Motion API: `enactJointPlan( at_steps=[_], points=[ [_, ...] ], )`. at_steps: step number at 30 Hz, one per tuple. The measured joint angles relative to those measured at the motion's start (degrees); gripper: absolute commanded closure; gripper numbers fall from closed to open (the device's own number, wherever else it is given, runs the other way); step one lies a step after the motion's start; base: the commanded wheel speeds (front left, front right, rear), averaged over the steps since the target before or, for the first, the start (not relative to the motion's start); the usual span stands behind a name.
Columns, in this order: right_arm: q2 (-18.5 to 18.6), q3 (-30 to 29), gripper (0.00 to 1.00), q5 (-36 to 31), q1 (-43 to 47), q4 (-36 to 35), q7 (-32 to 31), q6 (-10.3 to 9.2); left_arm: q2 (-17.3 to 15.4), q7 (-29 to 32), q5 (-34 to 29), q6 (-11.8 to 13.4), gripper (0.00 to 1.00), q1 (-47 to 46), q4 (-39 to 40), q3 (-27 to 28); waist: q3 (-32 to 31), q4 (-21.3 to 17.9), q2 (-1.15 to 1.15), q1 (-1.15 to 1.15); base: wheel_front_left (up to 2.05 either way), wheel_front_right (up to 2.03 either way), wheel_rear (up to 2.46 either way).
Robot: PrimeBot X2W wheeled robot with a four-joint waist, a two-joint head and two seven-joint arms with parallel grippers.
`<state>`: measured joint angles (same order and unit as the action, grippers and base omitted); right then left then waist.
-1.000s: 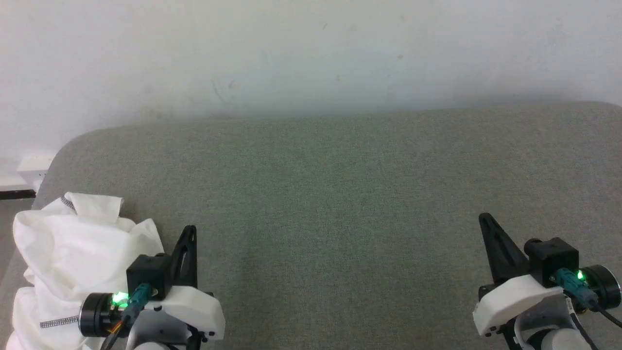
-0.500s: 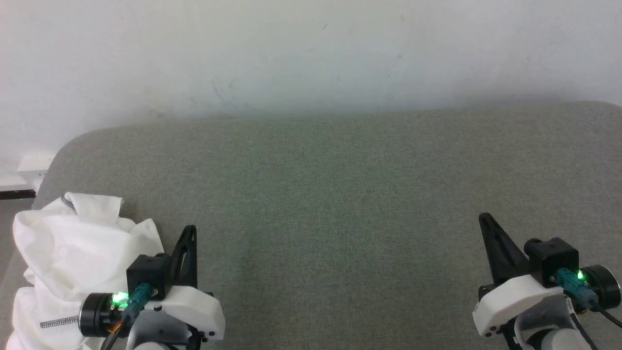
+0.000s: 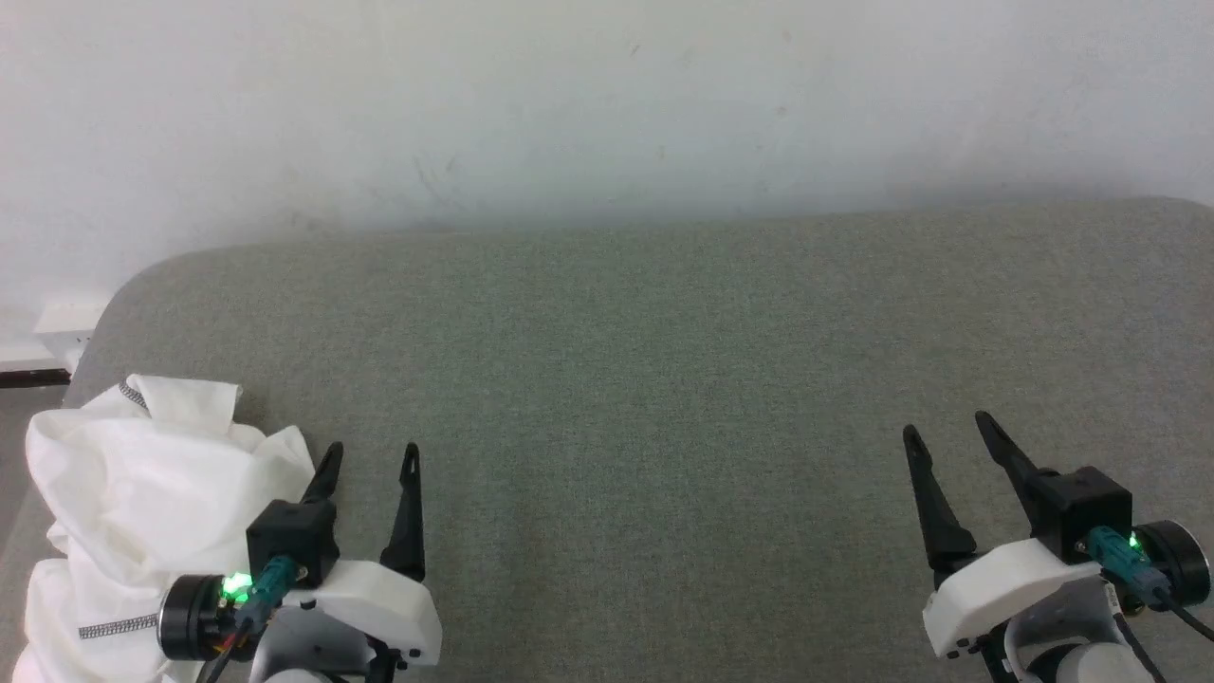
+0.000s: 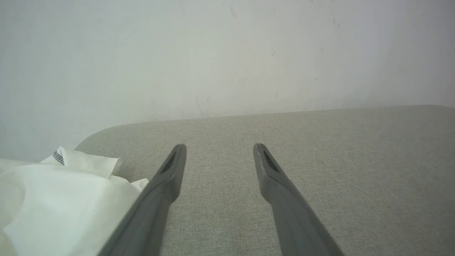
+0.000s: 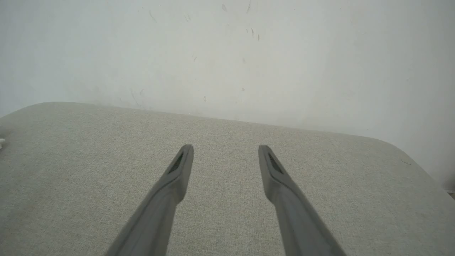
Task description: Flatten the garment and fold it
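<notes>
The garment (image 3: pixel 142 493), a white T-shirt with grey-black seam stitching, lies crumpled in a heap at the lower left of the grey surface; it also appears at the left of the left wrist view (image 4: pixel 60 202). Its patch is hidden. My left gripper (image 3: pixel 372 458) stands open just right of the heap, its fingers empty and apart (image 4: pixel 218 149). My right gripper (image 3: pixel 947 429) is open and empty at the lower right, far from the shirt, over bare grey cloth (image 5: pixel 225 149).
The grey fabric-covered surface (image 3: pixel 664 379) has rounded far corners and meets a white wall (image 3: pixel 607 104) at the back. At the far left, beyond the surface's edge, sits a small white box (image 3: pixel 62 318) on a ledge.
Both grippers have gone from shut to open; their fingers have spread apart. The arms and the garment have stayed in place.
</notes>
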<state>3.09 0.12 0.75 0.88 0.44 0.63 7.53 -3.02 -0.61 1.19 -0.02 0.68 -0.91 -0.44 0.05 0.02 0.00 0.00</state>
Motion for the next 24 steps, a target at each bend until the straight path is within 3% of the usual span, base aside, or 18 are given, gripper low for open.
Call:
enactJointPlan(
  at_steps=[11,24],
  points=[
    [0.0,-0.4,0.0,1.4,0.0,0.5,1.3,0.0,0.0,-1.3,2.3,0.0,0.0,-0.2,-0.6,-0.1,0.1,1.4,0.0,0.0,0.0,0.0,0.0],
    [0.0,-0.4,0.0,1.8,0.0,0.6,2.8,0.0,0.0,-2.9,4.5,0.0,0.0,-0.2,-1.4,0.3,-0.1,5.6,0.0,0.0,0.0,0.0,0.0]
  ],
)
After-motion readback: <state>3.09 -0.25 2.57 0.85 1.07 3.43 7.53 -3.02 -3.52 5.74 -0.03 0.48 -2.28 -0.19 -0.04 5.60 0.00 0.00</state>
